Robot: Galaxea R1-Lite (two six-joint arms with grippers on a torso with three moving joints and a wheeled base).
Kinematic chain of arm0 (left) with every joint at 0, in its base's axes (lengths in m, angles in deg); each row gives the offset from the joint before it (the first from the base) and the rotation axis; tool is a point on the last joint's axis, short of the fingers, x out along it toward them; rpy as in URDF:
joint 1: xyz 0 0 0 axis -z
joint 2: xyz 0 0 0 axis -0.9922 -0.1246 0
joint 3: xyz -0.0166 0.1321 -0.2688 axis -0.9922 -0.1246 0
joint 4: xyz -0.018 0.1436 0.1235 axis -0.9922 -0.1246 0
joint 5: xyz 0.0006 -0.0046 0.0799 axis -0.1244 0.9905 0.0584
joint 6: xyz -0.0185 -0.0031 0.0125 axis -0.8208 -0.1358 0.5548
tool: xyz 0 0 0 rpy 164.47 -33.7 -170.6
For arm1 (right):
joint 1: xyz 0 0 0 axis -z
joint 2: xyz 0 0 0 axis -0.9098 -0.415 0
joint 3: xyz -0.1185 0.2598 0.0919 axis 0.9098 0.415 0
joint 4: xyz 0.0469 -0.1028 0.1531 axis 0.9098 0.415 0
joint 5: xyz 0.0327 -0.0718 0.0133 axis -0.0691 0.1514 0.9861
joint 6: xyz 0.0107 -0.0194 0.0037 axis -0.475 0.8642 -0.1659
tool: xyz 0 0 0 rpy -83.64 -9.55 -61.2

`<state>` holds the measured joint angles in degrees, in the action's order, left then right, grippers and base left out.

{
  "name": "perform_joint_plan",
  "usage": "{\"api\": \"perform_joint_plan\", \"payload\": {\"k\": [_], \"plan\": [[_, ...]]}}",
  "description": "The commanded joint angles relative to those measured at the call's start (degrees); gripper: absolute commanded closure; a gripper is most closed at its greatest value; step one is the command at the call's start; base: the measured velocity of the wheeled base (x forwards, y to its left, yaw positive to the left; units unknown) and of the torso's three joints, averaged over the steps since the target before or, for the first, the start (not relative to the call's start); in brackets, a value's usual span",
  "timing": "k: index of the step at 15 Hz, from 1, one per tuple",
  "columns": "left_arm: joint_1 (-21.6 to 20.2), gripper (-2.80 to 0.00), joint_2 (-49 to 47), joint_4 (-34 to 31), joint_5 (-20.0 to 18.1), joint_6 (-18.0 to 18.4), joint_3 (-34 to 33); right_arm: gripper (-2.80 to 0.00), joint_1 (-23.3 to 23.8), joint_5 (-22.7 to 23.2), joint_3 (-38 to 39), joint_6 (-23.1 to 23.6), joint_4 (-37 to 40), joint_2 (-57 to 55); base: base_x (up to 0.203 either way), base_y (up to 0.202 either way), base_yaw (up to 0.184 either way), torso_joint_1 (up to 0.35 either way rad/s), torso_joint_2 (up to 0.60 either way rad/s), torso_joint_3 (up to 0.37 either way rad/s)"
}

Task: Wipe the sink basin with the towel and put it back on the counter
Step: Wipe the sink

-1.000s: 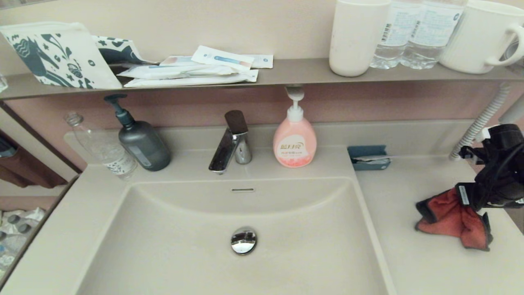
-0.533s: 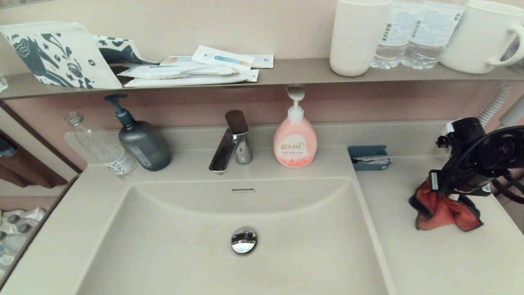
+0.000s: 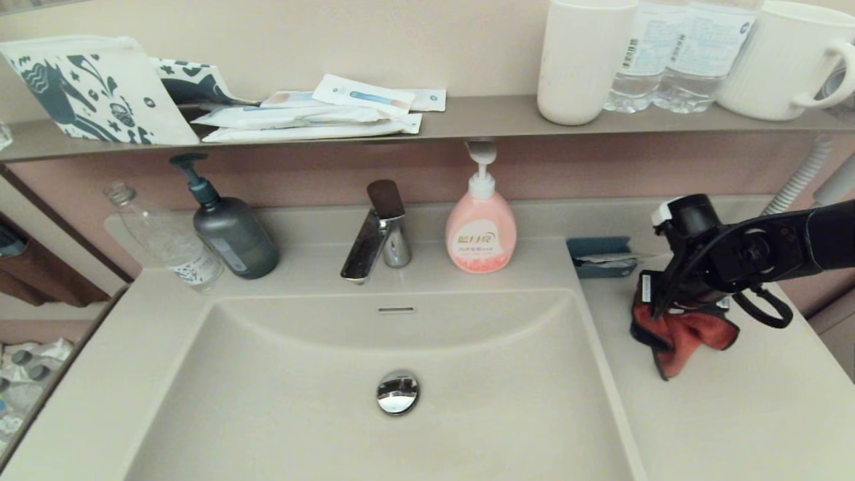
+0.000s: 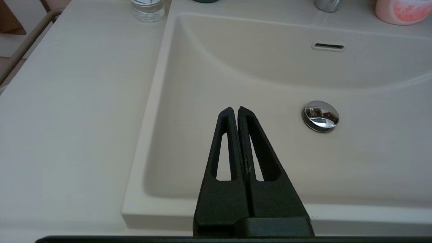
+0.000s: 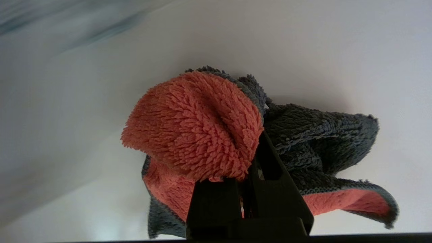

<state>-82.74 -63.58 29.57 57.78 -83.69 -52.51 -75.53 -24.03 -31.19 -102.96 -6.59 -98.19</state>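
Observation:
The red-orange towel (image 3: 681, 334) with its dark grey reverse hangs bunched just above the counter (image 3: 721, 414), close to the right rim of the sink basin (image 3: 300, 374). My right gripper (image 3: 674, 310) is shut on the towel's top. In the right wrist view, the towel (image 5: 195, 125) wraps over the fingers of that gripper (image 5: 251, 148), hiding their tips. The basin holds a chrome drain plug (image 3: 397, 392) and an overflow slot (image 3: 396, 310). My left gripper (image 4: 235, 109) is shut and empty over the basin's (image 4: 270, 84) near left part; the head view does not show it.
Behind the basin stand a chrome faucet (image 3: 377, 234), a pink soap bottle (image 3: 481, 230), a dark pump bottle (image 3: 230, 230) and a clear bottle (image 3: 170, 244). A blue dish (image 3: 601, 257) sits just behind the towel. The shelf (image 3: 467, 117) above carries cups, bottles and a patterned pouch.
My right gripper has carried the towel leftward across the counter toward the basin's right rim, and the cloth now hangs more bunched. The left arm's movement cannot be judged.

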Motion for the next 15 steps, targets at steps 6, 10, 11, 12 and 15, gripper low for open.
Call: {"api": "perform_joint_plan", "payload": {"k": [6, 10, 11, 12, 15], "plan": [[-0.01, 0.00, -0.07, 0.01, 0.04, -0.08, 0.00, 0.00, -8.48, -0.05, 0.20, -2.65, 0.38, -1.57, 0.000, 0.000, 0.000, 0.000, 0.00, 0.000], [-0.01, 0.00, -0.07, 0.01, 0.04, -0.07, 0.08, 0.00, -10.96, 0.19, 4.77, -2.63, 6.06, 1.38, 0.000, 0.000, 0.000, 0.000, 0.00, 0.000], [-0.01, 0.00, -0.07, 0.01, 0.04, -0.08, 0.07, 0.00, -11.28, 0.19, 5.60, -2.27, 9.80, 2.45, 0.000, 0.000, 0.000, 0.000, 0.00, 0.000], [-0.01, 0.00, -0.07, 0.01, 0.04, -0.08, 0.00, 0.00, -11.41, 0.24, 6.13, -1.63, 14.39, 3.68, 0.000, 0.000, 0.000, 0.000, 0.00, 0.000], [-0.01, 0.00, -0.07, 0.01, 0.04, -0.08, 0.03, 0.00, -11.46, 0.15, 9.13, -0.60, 20.08, 8.11, 0.000, 0.000, 0.000, 0.000, 0.00, 0.000]]}}
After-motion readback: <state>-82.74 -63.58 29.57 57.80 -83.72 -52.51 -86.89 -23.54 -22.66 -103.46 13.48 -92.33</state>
